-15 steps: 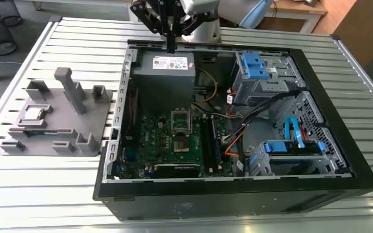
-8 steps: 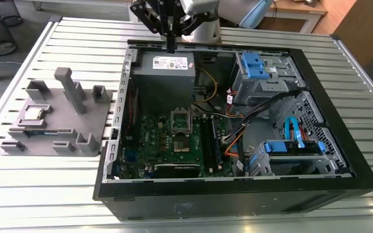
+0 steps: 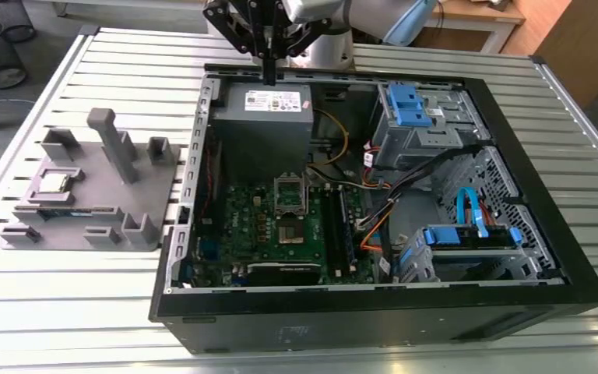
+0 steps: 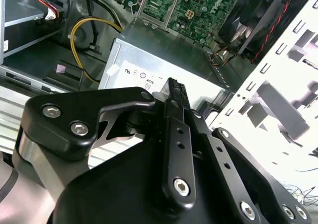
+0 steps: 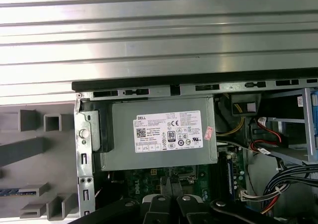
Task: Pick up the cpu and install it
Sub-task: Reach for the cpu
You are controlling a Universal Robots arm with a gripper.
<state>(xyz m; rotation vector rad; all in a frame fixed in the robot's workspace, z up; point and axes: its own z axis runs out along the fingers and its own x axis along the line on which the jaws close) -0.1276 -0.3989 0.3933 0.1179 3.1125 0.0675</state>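
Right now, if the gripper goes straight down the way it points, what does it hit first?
Most likely the grey metal power supply box with the white label; the gripper hangs above its labelled end. Depth is unclear, so the black case rim is possible.

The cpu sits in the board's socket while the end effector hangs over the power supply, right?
No. In the exterior view the cpu lies on the grey tray outside the case, not in the socket. The end effector does hang over the power supply.
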